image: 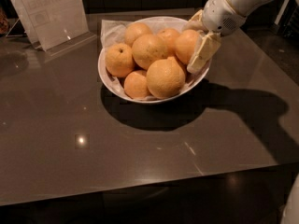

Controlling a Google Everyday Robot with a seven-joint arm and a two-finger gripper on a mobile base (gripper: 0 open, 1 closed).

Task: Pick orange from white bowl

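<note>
The white bowl [112,80], lined with crumpled white paper, stands on the dark table and holds several oranges. The deep-orange, smooth orange [186,43] lies at the bowl's right side. My gripper [196,38] reaches in from the upper right and straddles this orange. One pale finger [203,55] is in front of the orange's right edge and the other [194,21] is behind its top. The fingers are open around the orange, close to its skin. The orange still rests among the others in the bowl.
Paler dimpled oranges [165,77] and a smaller orange with a stem dot [119,59] fill the rest of the bowl. A clear plastic sign holder [49,13] stands at the back left. The table's front edge [140,190] runs across the bottom.
</note>
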